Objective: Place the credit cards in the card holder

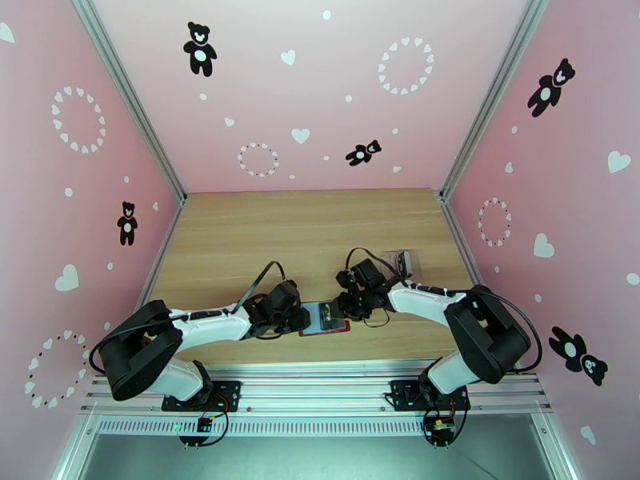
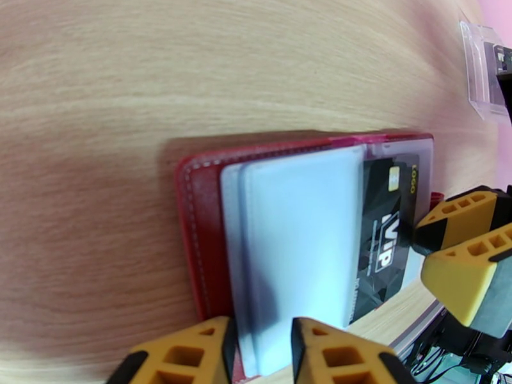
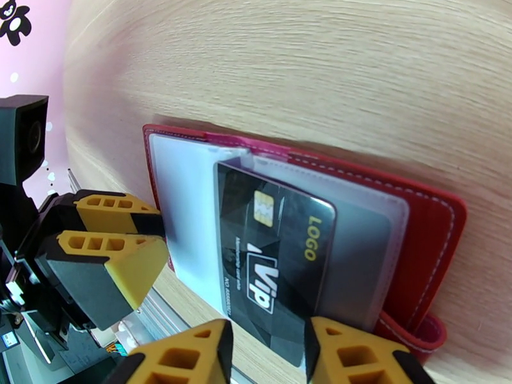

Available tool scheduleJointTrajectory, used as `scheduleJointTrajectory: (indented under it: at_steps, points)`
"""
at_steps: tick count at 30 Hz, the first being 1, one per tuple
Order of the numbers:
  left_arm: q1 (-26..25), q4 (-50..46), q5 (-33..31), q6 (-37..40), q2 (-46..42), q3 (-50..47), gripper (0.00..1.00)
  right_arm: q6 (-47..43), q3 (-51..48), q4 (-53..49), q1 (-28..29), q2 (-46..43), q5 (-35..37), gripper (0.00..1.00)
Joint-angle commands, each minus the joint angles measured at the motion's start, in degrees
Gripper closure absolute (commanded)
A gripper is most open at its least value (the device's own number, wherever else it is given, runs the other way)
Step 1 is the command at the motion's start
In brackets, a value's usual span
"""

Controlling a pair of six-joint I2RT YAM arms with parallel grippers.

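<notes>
Wooden bench (image 1: 240, 234) | left tool (image 2: 259, 324) grips clear sleeve (image 2: 301, 238), steadying red leather card holder (image 3: 422, 219) | right tool (image 3: 267, 324) unclenched above half-pocketed black card (image 3: 275, 251)

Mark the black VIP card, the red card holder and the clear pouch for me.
black VIP card (image 3: 275, 264), right wrist view, middle of printed face
red card holder (image 3: 429, 251), right wrist view, bare stitched leather cover
clear pouch (image 2: 479, 70), left wrist view, its transparent front

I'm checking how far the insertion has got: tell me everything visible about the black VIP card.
The black VIP card looks like glossy plastic, with a gold chip, white VIP lettering and yellow LOGO text. It lies flat and appears partly slid into a clear pocket of the open red card holder. Its near end sticks out between the fingers of the open right gripper.
</notes>
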Motion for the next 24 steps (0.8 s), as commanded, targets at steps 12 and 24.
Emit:
scheduleJointTrajectory:
  at_steps: [12,24]
  points:
    - [-0.7,-0.7,-1.1,1.0,0.9,0.4,0.7,-0.1,3.5,-4.9,1.7,-0.7,7.6,0.6]
    - [-0.8,-0.8,-1.2,0.9,0.9,0.5,0.7,0.1,4.6,-4.3,3.4,1.8,8.6,0.59]
